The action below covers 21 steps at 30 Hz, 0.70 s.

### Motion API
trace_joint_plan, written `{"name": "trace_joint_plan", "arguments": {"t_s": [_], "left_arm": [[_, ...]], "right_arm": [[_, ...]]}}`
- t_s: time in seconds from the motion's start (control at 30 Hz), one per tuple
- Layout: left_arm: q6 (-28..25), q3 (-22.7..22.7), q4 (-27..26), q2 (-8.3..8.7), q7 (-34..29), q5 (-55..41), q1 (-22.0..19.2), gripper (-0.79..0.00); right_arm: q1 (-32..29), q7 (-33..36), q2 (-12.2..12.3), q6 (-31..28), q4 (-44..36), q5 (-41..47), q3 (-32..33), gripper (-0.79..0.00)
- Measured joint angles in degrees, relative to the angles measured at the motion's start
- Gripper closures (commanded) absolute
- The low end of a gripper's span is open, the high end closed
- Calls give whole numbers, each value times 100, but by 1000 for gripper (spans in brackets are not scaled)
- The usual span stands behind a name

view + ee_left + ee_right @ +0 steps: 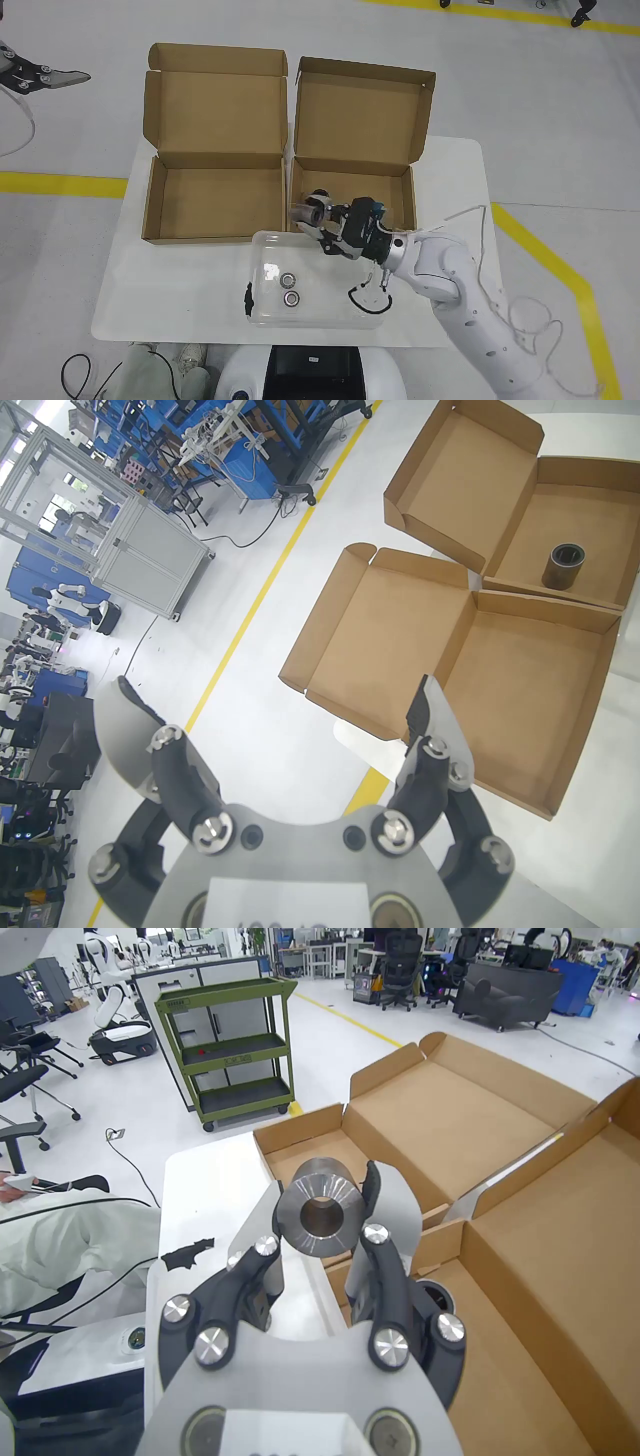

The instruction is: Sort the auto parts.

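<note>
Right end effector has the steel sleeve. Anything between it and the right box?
Nothing visible. The steel sleeve in the right end effector hangs by the open right box's near left corner. A dark sleeve stands inside near it, so I'd set down clear of that.

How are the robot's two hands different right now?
The right hand is shut on a shiny metal cylinder; the left hand is open and empty. The right hand is above the table, by a cardboard box; the left hand is out over the floor. Both have black-and-silver fingers.
</note>
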Motion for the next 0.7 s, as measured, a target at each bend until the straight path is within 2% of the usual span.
{"name": "trace_joint_plan", "arguments": {"t_s": [0.57, 0.7], "left_arm": [[0, 0, 0, 0, 0, 0, 0, -785], [0, 0, 0, 0, 0, 0, 0, -785]], "right_arm": [[958, -126, -188, 678, -893, 342, -155, 0], [1089, -355, -230, 860, -1055, 337, -136, 0]]}}
